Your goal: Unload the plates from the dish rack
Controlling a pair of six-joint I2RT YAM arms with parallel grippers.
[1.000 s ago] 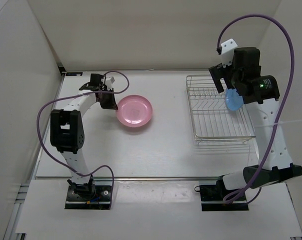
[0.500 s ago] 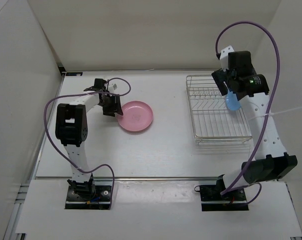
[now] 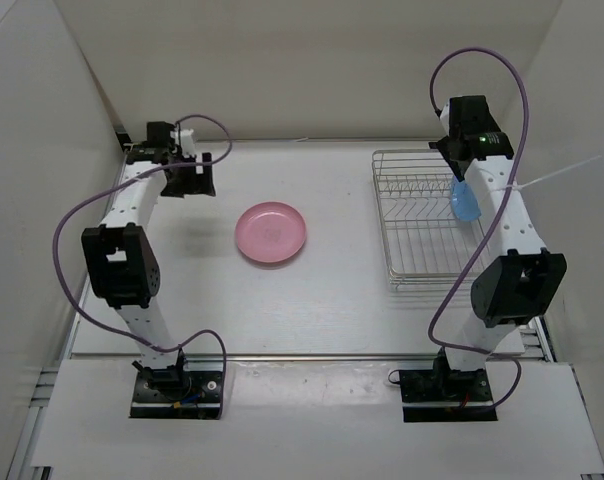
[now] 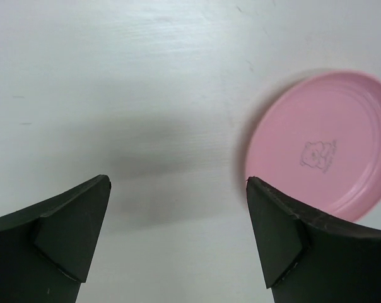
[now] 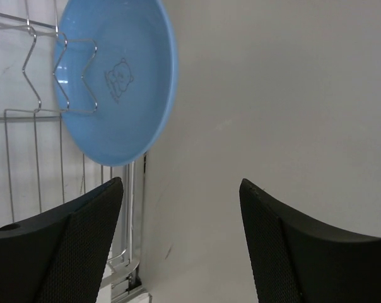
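The pink plate (image 3: 270, 232) lies flat on the white table, left of centre; in the left wrist view the pink plate (image 4: 323, 151) sits ahead and to the right of the jaws. My left gripper (image 3: 187, 183) (image 4: 178, 233) hangs open and empty near the far left corner, apart from it. The light blue plate (image 3: 466, 203) (image 5: 115, 82) stands on edge in the upright wires at the right side of the silver dish rack (image 3: 432, 225) (image 5: 26, 113). Just above and behind the blue plate, my right gripper (image 3: 460, 168) (image 5: 181, 237) is open with nothing between its fingers.
White enclosure walls close in the table on the left, back and right; the right wall (image 5: 291, 95) runs right beside the rack. Purple cables (image 3: 77, 215) loop off both arms. Both arm bases stand at the near edge.
My left gripper opened, let go of the pink plate and drew back to the far left; the plate settled flat. My right arm swung back over the blue plate.
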